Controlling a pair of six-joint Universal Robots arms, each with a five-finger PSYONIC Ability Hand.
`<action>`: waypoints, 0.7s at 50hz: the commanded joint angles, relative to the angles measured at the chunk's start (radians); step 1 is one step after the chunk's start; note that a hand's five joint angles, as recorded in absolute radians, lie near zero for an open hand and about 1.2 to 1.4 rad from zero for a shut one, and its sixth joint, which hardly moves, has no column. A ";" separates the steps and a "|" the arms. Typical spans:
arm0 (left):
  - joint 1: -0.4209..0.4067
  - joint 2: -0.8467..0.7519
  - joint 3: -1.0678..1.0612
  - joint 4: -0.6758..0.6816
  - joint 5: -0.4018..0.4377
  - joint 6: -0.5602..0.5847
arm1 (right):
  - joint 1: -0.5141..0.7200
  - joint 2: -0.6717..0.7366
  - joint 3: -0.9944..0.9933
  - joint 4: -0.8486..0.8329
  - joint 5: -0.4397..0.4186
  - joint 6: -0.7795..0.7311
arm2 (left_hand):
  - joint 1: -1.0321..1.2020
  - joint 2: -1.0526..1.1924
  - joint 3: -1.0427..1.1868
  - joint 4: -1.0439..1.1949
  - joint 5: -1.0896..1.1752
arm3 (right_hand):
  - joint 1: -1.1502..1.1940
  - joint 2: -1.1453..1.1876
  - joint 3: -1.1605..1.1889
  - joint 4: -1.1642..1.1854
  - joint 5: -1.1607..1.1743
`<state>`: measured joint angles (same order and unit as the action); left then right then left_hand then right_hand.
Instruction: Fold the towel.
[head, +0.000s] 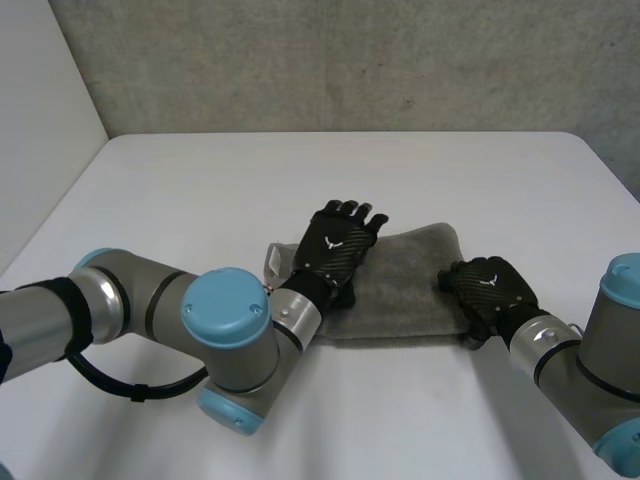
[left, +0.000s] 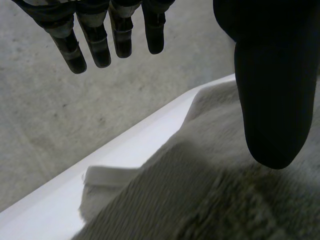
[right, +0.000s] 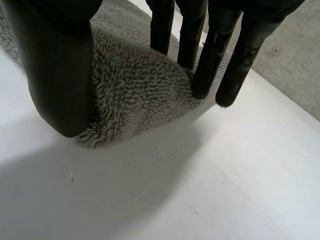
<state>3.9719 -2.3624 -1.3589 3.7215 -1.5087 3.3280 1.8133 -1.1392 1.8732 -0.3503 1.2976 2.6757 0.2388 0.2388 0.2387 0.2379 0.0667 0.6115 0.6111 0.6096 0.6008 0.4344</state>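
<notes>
A grey terry towel (head: 410, 285) lies folded into a broad rectangle near the middle of the white table (head: 300, 170). My left hand (head: 335, 245) is over its left part, fingers (left: 100, 45) straight and spread, thumb (left: 272, 100) just above the pile. The towel (left: 200, 200) lies under the palm, and a white label (left: 107, 176) sticks out at its edge. My right hand (head: 490, 285) is at the towel's right near corner. There the thumb (right: 60, 75) presses one side of the corner and the fingers (right: 205, 65) the other, and the towel (right: 135, 85) bulges up between them.
The table's far edge (head: 340, 135) meets a grey concrete wall. Bare white tabletop lies in front of the towel between my two arms and to the right of the right hand.
</notes>
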 joint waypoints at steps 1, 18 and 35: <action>0.044 -0.032 0.014 -0.009 -0.172 0.016 | 0.000 0.006 0.000 -0.013 0.002 0.003 | 0.051 0.051 0.051 0.052 0.049 | 0.316 0.317 0.318 0.327 0.319; 0.059 0.048 -0.101 -0.011 -0.380 0.271 | 0.007 -0.044 -0.026 0.016 0.014 -0.028 | -0.005 -0.005 -0.005 -0.004 -0.007 | 0.785 0.785 0.787 0.795 0.787; 0.020 0.333 -0.289 -0.011 -0.380 0.162 | 0.350 0.032 -0.414 0.160 -0.081 -0.543 | -0.011 -0.011 -0.010 -0.010 -0.013 | 0.785 0.785 0.787 0.795 0.787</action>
<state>3.9803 -2.1315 -1.6072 3.7108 -1.8846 3.5245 1.9941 -1.1801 1.6047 -0.2138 1.2799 2.2565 0.2132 0.2104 0.2129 0.2112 0.0399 1.2778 1.2340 1.3307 1.3286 1.1227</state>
